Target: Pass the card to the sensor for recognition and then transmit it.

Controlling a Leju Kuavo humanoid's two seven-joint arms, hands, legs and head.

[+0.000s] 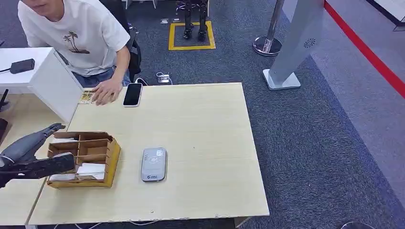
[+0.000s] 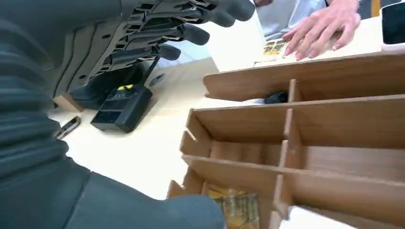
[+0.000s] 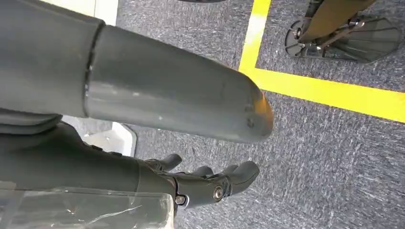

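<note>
Pale wooden table: left hand hovers by the divided box, fingers spread, holding nothing

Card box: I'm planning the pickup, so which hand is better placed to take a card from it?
Left. The left hand hovers open beside the card box on the table; the right hand hangs over carpet.

Bright even light; soft shadows; wrist views blurred close-up.

Empty robot hand hangs over yellow-taped carpet.
</note>
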